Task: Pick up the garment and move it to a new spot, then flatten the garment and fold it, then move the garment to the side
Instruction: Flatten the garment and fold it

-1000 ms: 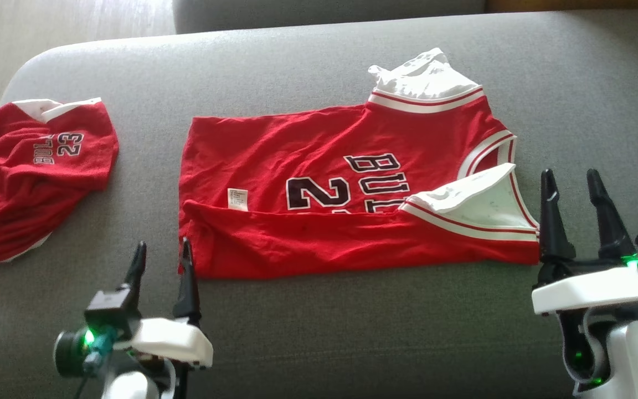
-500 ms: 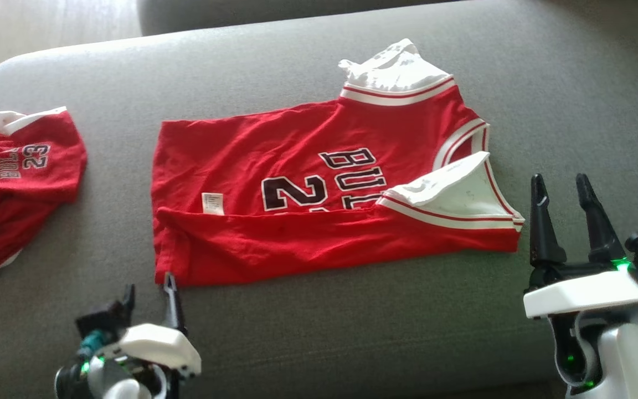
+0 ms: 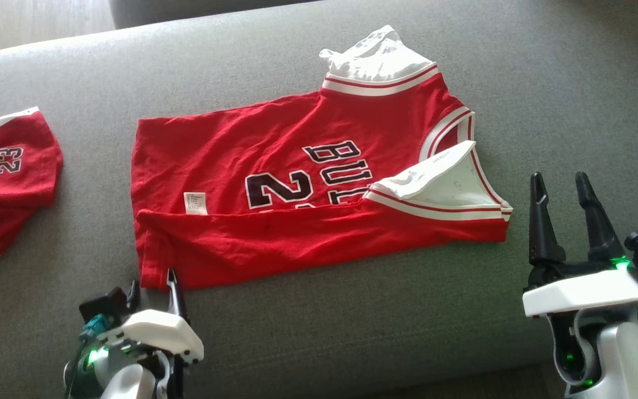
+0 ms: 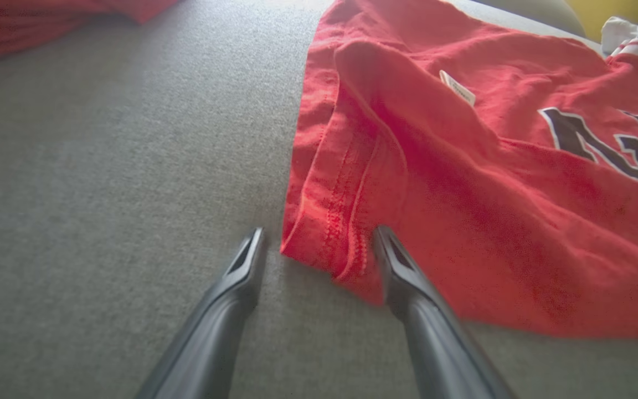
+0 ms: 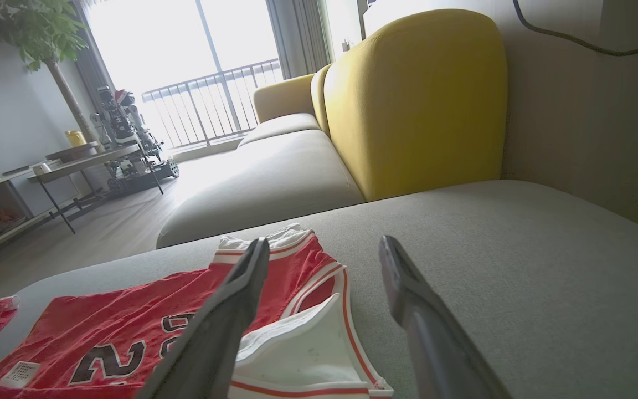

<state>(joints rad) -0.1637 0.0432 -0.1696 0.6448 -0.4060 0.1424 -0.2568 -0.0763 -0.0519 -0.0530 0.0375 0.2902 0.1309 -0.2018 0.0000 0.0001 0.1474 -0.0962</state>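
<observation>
The garment (image 3: 297, 183) is a red jersey with white trim and black lettering, spread on the grey couch seat (image 3: 352, 321). Its near long edge is folded over toward the middle. My left gripper (image 3: 153, 285) is open at the jersey's near left corner. In the left wrist view the two fingers (image 4: 402, 277) straddle that hem corner (image 4: 330, 244) close above the seat. My right gripper (image 3: 562, 183) stands open and empty, raised just right of the jersey's shoulder end (image 5: 302, 343).
A second red garment (image 3: 3, 183) lies crumpled at the seat's left edge. A yellow sofa back (image 5: 413, 100) rises beyond the seat in the right wrist view. Bare grey seat runs along the front and right.
The head camera has shifted, sliding the whole scene leftward and upward. My left gripper has dropped and come in on the jersey's near left corner. The right gripper kept its pose.
</observation>
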